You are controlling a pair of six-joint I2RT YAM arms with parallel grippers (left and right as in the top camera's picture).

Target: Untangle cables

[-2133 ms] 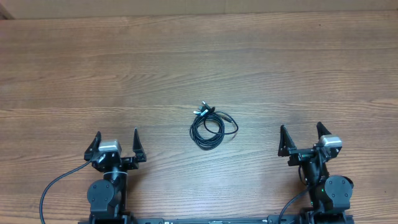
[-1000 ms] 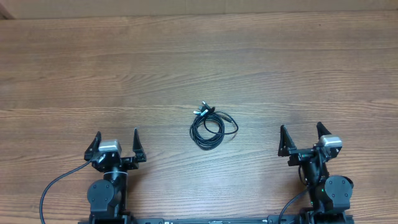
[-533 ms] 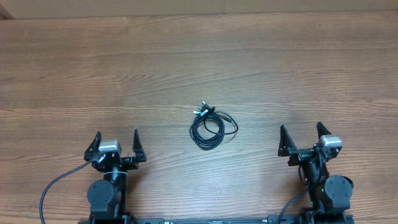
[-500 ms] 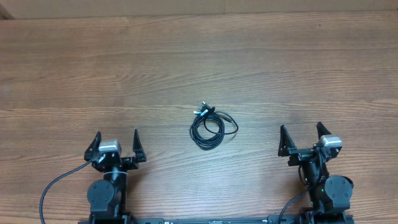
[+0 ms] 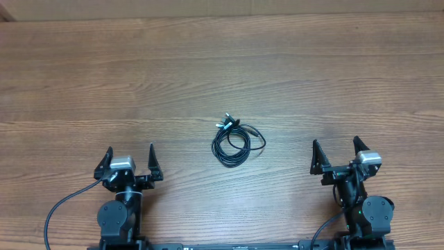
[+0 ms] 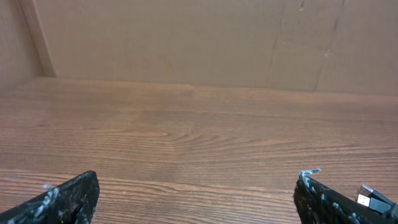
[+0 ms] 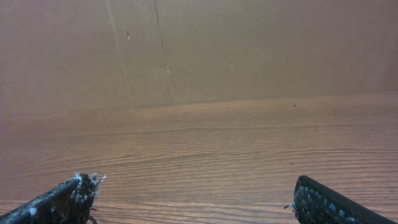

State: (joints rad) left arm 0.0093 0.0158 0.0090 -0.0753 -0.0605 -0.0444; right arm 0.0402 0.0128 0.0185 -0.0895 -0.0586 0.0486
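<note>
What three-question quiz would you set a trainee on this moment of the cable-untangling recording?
1. True or false: the left gripper is holding the cables.
2. Where do the cables lie? A) bundled in a coil on the table, ahead of both arms and between them; B) draped over one arm; C) at the table's far edge.
3. Fill in: the right gripper, like the left, stands ____ and touches nothing.
Key: 1 false; 2 A; 3 open.
</note>
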